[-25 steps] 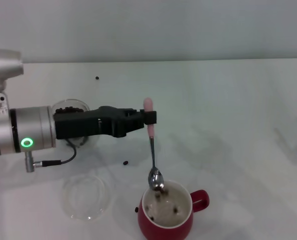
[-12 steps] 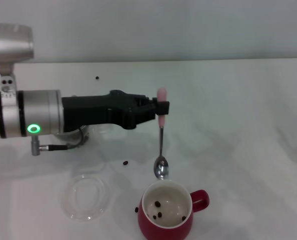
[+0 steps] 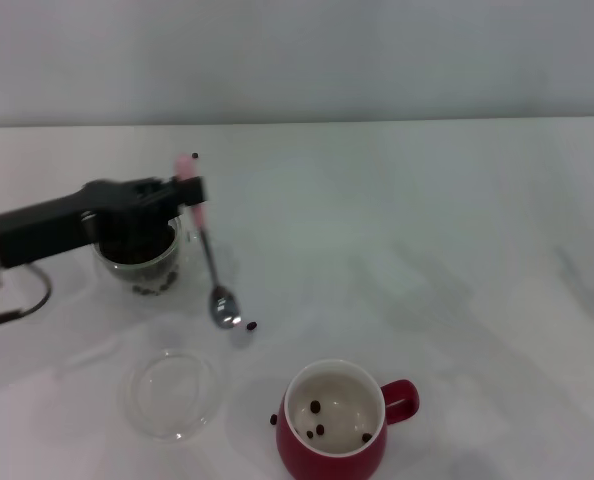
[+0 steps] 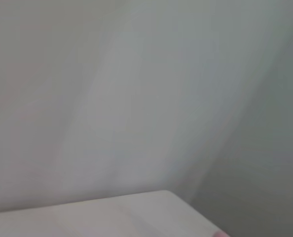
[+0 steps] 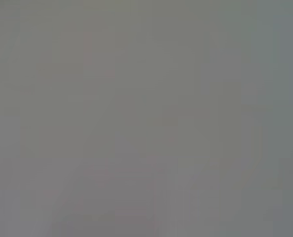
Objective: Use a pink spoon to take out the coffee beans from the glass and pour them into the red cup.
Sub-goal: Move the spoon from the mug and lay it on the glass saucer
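Left gripper [image 3: 189, 190] clamps the pink spoon [image 3: 209, 262] mid-left, bowl hanging low beside the glass [image 3: 140, 262]. Risk: the bowl clips the rim as the spoon is set down, scattering coffee beans [image 3: 145, 287] short of the red cup [image 3: 334, 425] at bottom centre. Right gripper isn't in view.

left arm [image 3: 47, 222]: long matte black housing, boxy and angular. silver metal edge at 9 o'clock of the head view. thin dark cable [image 3: 22, 305] loops beneath it.
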`<state>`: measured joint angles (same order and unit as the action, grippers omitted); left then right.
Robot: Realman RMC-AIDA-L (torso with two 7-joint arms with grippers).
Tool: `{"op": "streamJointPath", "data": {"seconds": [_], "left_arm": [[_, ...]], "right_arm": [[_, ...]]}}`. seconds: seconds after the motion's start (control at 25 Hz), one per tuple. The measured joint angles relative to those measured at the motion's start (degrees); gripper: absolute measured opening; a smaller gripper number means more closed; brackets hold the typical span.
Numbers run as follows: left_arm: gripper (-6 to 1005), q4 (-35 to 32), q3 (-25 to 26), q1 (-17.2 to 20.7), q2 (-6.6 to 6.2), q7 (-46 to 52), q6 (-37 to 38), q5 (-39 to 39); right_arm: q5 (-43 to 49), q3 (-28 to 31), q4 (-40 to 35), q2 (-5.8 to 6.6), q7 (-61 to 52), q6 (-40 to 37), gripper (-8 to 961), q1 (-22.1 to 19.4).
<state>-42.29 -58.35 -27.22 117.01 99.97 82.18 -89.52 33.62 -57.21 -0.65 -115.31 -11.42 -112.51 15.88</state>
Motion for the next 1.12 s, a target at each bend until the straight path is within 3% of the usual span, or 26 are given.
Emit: {"op": "streamJointPath", "data": {"seconds": [0.4, 1.12], "left_arm": [[125, 4.8, 3.1, 5.3, -0.91, -2.3, -0.5, 0.0], [126, 9.3, 4.1, 7.1, -1.61, -2.4, -0.9, -2.6]], "right_arm": [[-0.4, 0.0, -0.7, 0.09, 0.0, 2.1, 684, 0.5], [-0.3, 0.0, -0.2, 0.12, 0.0, 1.5, 684, -0.7]]}}
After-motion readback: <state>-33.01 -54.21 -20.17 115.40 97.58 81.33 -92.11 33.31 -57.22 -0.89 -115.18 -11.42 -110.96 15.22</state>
